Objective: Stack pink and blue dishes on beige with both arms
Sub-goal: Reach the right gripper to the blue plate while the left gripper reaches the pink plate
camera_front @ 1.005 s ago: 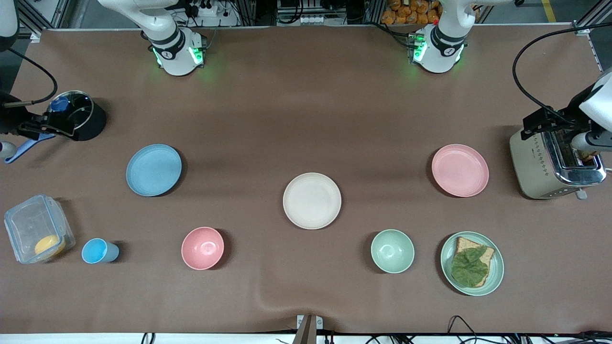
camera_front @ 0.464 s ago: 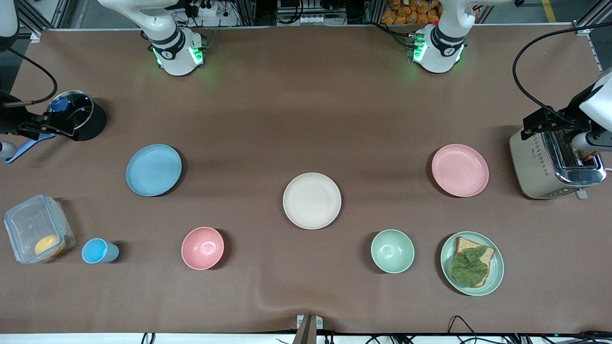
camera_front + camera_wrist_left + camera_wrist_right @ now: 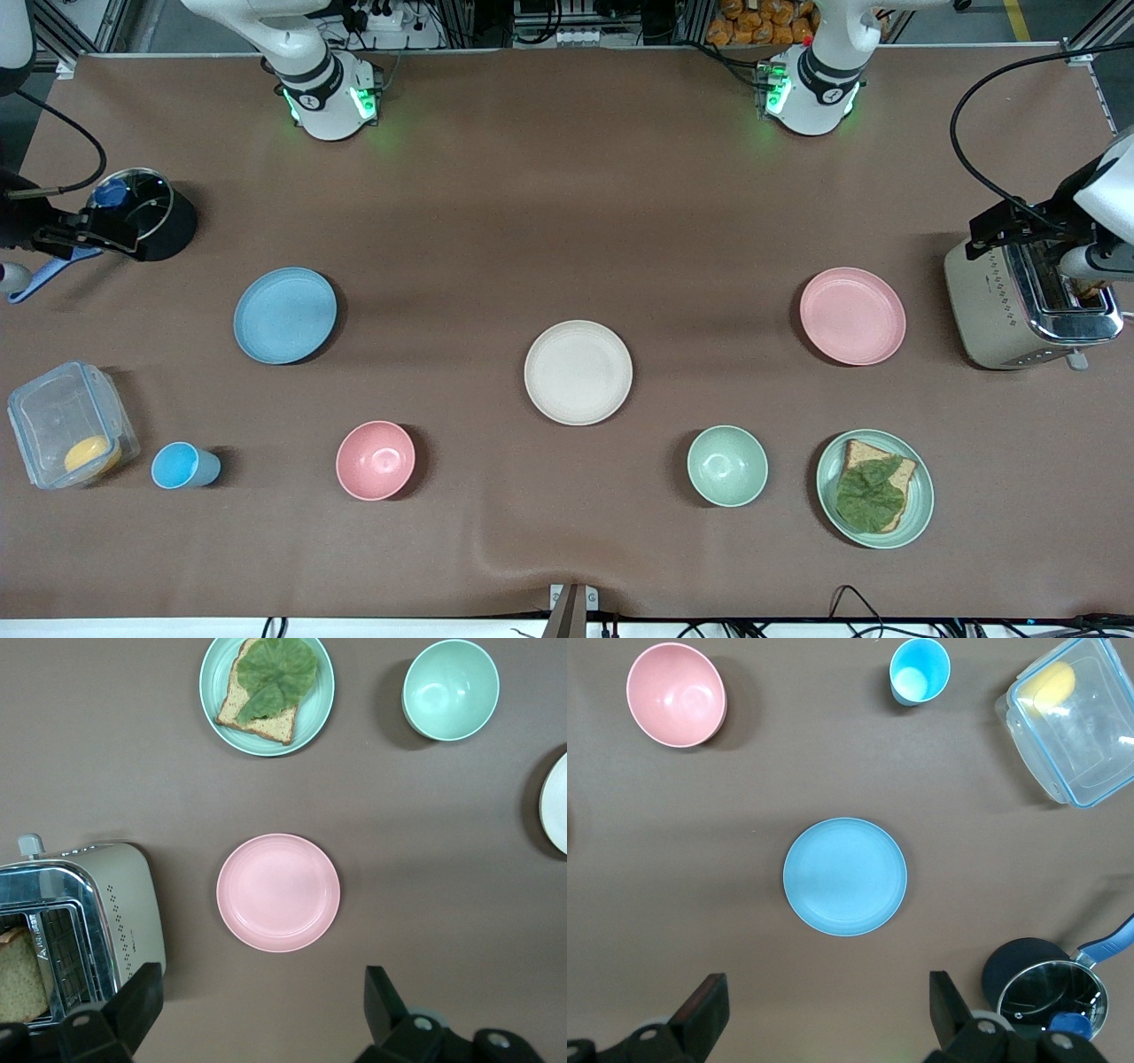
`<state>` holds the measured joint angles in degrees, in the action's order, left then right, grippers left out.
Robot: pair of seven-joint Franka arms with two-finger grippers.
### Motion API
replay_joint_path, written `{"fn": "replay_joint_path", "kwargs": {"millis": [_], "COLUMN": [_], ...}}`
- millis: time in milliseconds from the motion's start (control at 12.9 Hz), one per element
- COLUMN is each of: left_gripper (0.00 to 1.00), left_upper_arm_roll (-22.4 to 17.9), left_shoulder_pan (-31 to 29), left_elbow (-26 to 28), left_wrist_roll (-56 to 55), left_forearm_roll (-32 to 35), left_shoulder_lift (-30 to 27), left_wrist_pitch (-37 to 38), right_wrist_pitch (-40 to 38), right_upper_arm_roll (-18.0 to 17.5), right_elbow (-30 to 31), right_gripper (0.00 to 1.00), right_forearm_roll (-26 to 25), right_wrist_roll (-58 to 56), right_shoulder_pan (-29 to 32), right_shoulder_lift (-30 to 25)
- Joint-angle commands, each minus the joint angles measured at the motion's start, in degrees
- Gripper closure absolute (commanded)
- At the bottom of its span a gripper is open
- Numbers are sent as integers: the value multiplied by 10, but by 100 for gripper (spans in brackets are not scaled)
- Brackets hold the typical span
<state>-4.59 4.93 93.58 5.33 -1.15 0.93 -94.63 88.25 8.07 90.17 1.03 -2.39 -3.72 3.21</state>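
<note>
I've got both grippers up high, nothing grabbed yet. Left gripper point(image 3: 257, 1014) hangs over bare cloth beside the toaster point(image 3: 1028, 306), jaws spread wide, empty. In the left wrist view the pink plate point(image 3: 278, 893) sits centred between the two fingers, just ahead of the tips, so it's a straight drop plus a short reach forward to catch the rim.

Right gripper point(image 3: 824, 1014) is the mirror case: high over cloth near the pot point(image 3: 146, 217), jaws wide, empty, blue plate point(image 3: 845, 876) centred between the fingers and just ahead.

On the table: blue plate toward the right arm's end, pink plate toward the left arm's end, beige plate point(image 3: 578, 372) between them and a bit nearer the front cam. Both well apart from beige. Plates are round, so no long axis to line up; approach angle is free.

My call: each arm takes its own-side plate, right→blue, left→pink. Nothing stacked yet, whole task ahead.
</note>
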Motion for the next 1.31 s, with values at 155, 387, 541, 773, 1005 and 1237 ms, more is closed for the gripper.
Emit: {"fn": "replay_joint_path", "kwargs": {"millis": [155,387,541,773,1005,1237], "left_gripper": [0,0,0,0,0,0], "left_upper_arm_roll": [-1,-2,-4,-3,-2,-1], "left_shoulder_pan": [0,-12,-13,-41,-85,-113], "left_elbow": [-12,-9,-8,26,55,99], "left_wrist_roll": [-4,6,6,7,21,47], "left_forearm_roll": [0,-4,2,2,-7,-28], "left_shoulder_lift": [5,33,70,114,183,223], "left_wrist_pitch": [11,11,11,-6,-70,-129], "right_wrist_pitch": [-6,-6,-5,-7,33,153], "right_upper_arm_roll": [5,5,5,5,5,5], "right_elbow": [-4,-3,-6,-1,19,113], "right_gripper": [0,0,0,0,0,0], "right_forearm_roll": [-10,-10,-10,-9,-3,-2], "right_wrist_roll": [6,12,4,5,-36,-148], "right_shoulder_pan": [-9,-9,-9,-5,20,72], "right_shoulder_lift": [1,7,47,90,141,144]}}
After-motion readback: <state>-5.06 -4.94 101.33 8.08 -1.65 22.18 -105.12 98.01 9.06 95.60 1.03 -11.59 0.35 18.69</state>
